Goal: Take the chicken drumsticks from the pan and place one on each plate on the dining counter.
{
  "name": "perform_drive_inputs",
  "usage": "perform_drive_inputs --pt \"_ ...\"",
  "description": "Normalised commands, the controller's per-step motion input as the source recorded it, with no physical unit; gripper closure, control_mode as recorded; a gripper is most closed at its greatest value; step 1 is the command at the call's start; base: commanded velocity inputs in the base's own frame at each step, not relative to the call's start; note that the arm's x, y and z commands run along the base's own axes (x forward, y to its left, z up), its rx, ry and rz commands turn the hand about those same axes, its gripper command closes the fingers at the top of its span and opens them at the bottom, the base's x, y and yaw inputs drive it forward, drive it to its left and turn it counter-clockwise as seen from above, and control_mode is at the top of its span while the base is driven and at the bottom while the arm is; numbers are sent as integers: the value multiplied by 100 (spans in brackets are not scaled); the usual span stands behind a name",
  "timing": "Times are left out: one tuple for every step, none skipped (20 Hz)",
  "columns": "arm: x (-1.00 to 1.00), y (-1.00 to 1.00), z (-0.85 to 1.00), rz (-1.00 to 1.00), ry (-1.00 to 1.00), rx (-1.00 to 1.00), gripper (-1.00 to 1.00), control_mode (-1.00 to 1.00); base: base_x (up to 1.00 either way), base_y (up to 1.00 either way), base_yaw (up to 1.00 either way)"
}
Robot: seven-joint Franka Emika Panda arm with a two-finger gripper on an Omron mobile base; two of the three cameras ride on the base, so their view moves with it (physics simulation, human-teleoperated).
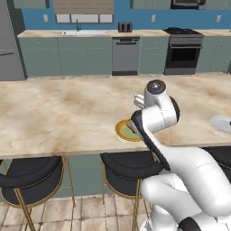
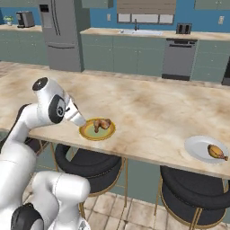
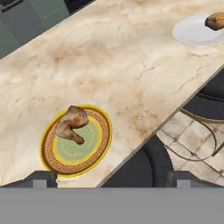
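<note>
Since both plates already carry meat, the step in hand looks like the let-go and pull-away, so do it cleanly. Worktop (image 2: 148,112), the long marbled island, holds everything. Grey-white plate (image 2: 200,148) sits well off to the right near the front edge with one drumstick (image 2: 217,152) on it. Yellow plate (image 3: 76,142) with greenish centre sits near the front edge too, second drumstick (image 3: 70,124) lying on its upper left part, bone end toward the middle. Claw (image 3: 109,179) hangs just above and in front of the yellow plate, jaws spread wide, nothing between them. Judgement: task near done; lift straight up, keep jaws wide, don't sweep sideways or a finger could clip the plate rim and slide it toward the edge. Black stools (image 2: 94,164) stand under the overhang.
</note>
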Motion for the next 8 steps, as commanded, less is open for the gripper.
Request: perform_drive_inputs --pt "-100 -76 76 0 -65 7 -100 -100 0 0 0" --pt "-100 -78 68 0 -70 8 -100 -100 0 0 0" --pt "-100 -81 65 0 -69 8 -100 -100 0 0 0" --pt "-100 -84 59 0 -69 9 -100 -100 0 0 0" --pt "-100 -86 48 0 -67 9 -100 -100 0 0 0" --pt "-100 -88 45 0 -67 10 -100 -100 0 0 0" --pt "-100 -91 36 0 -65 11 -100 -100 0 0 0" --pt "-100 -92 36 0 -63 11 -100 -100 0 0 0"
